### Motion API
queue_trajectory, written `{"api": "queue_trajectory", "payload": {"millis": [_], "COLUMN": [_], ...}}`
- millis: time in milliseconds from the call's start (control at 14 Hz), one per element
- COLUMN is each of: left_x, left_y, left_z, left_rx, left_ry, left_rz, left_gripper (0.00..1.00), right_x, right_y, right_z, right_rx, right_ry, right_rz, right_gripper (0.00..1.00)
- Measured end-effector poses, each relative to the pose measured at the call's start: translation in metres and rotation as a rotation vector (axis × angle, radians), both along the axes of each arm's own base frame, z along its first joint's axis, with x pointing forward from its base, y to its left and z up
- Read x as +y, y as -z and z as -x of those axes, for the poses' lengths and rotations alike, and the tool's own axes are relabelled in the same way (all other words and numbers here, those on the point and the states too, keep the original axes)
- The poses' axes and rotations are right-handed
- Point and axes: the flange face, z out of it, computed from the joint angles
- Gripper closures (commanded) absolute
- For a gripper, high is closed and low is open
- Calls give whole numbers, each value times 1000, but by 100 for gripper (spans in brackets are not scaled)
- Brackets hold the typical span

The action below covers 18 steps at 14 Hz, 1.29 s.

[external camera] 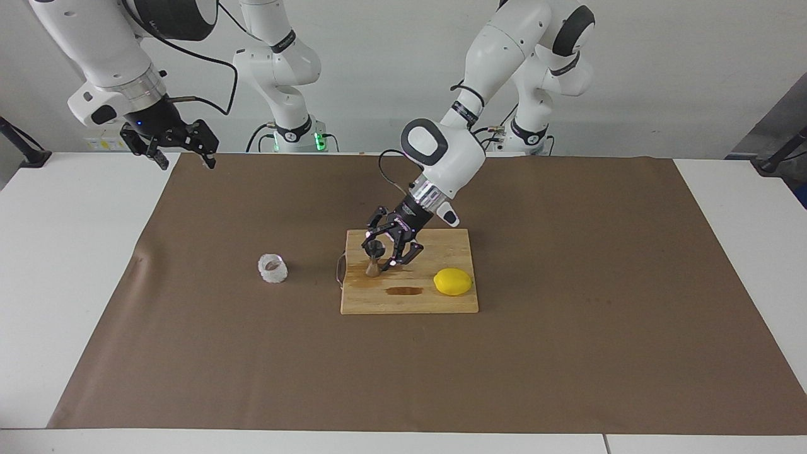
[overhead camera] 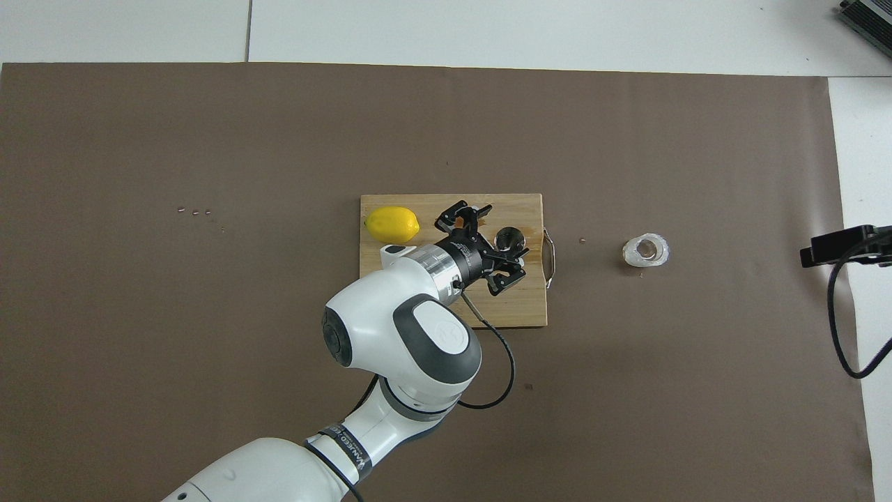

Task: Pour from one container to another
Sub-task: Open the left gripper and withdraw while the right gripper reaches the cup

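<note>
Small shiny steel hourglass jigger stands upright on wooden cutting board w/ left gripper open round it, not gripping; bumpy clear glass cup on brown mat; right gripper open, waiting.

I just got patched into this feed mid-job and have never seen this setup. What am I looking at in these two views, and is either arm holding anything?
These are two white robot arms at a table covered with brown paper. One view looks across the table at the robots; the other looks down from above their end.

On the wooden cutting board stand a small steel jigger and a lemon. A bumpy clear glass cup sits on the paper beside the board, toward the right arm's end.

The left gripper is over the board right at the jigger, its fingers spread open on either side, so it grips nothing. The right gripper waits in the air over the table's edge, open and empty.
</note>
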Motion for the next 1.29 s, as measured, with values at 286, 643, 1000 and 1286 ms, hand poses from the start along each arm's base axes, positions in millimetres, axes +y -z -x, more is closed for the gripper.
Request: {"api": "queue_trajectory", "payload": {"millis": [286, 643, 1000, 1286], "left_x": [-9, -22, -5, 38], "left_y": [-1, -24, -64, -73], "left_z": [8, 21, 10, -35], "left_rx": [-4, -60, -181, -240], "left_ry": [17, 30, 62, 198], "left_rz": [-2, -8, -20, -28], "left_gripper": [0, 0, 0, 0], "right_x": [2, 0, -5, -19], "right_y": [1, 20, 48, 100], "right_z": [0, -2, -9, -18], "right_rx": [3, -40, -102, -169], "right_ry": [-17, -369, -815, -1060], "right_rz": [-1, -11, -3, -104], "right_gripper": [0, 0, 0, 0]}}
